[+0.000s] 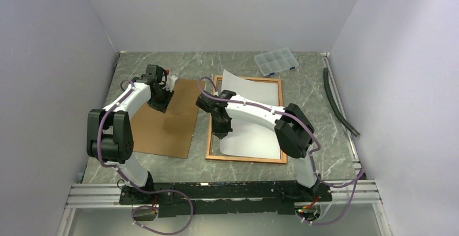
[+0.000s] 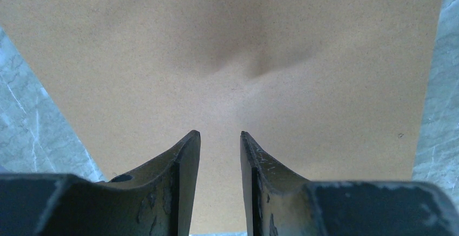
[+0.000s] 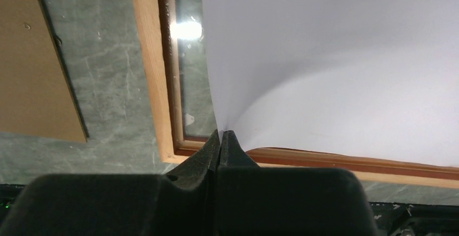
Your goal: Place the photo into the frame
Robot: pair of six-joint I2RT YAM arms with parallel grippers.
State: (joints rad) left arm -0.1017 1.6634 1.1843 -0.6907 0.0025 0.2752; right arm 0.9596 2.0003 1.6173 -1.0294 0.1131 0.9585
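Observation:
The photo (image 1: 253, 91) shows its plain white back and lies curled over the frame (image 1: 246, 159), a thin reddish-brown wooden rectangle on the table. My right gripper (image 1: 219, 132) is shut on the photo's near-left edge. In the right wrist view the right gripper (image 3: 222, 132) pinches the white sheet (image 3: 325, 57), which bows up above the frame's near-left corner (image 3: 154, 84) and its clear pane (image 3: 190, 95). My left gripper (image 1: 161, 96) hovers open over the brown backing board (image 1: 168, 128). Between the left gripper's (image 2: 220, 134) fingers only the board (image 2: 216, 57) shows.
A small clear compartment box (image 1: 276, 61) sits at the back right. A black hose (image 1: 338, 103) lies along the right wall. The backing board (image 3: 32, 57) lies just left of the frame, with a strip of marble table between them. Walls close in on three sides.

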